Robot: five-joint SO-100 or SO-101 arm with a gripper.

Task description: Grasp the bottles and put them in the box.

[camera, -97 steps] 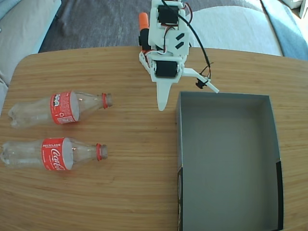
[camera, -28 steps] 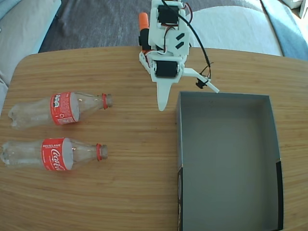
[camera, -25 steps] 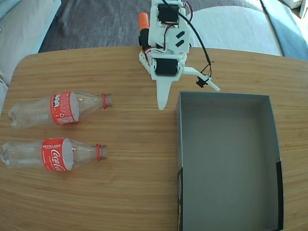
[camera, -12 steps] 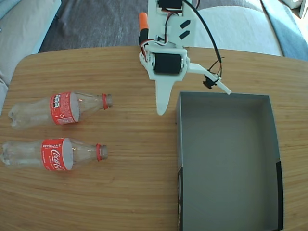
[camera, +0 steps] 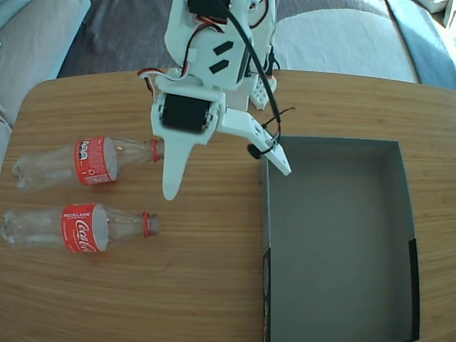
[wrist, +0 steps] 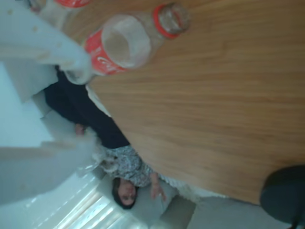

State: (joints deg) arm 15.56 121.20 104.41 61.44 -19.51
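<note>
Bottles lie on their sides on the wooden worktop (camera: 214, 285), well apart from the box (camera: 338, 235), necks pointing toward it. The white gripper (camera: 228, 174) hangs between them and the box with its fingers partly open and nothing held: one long finger (camera: 172, 167) points down beside the upper bottle (camera: 89, 160), hiding part of its mouth, the other reaches the box's near corner. The lower bottle (camera: 78, 228) lies clear. The box's bottom edge is cut off. In the wrist view, blurred and lying sideways, a bottle (wrist: 128, 43) shows past a white finger, and a person (wrist: 128, 176) lies beyond the worktop edge.
</note>
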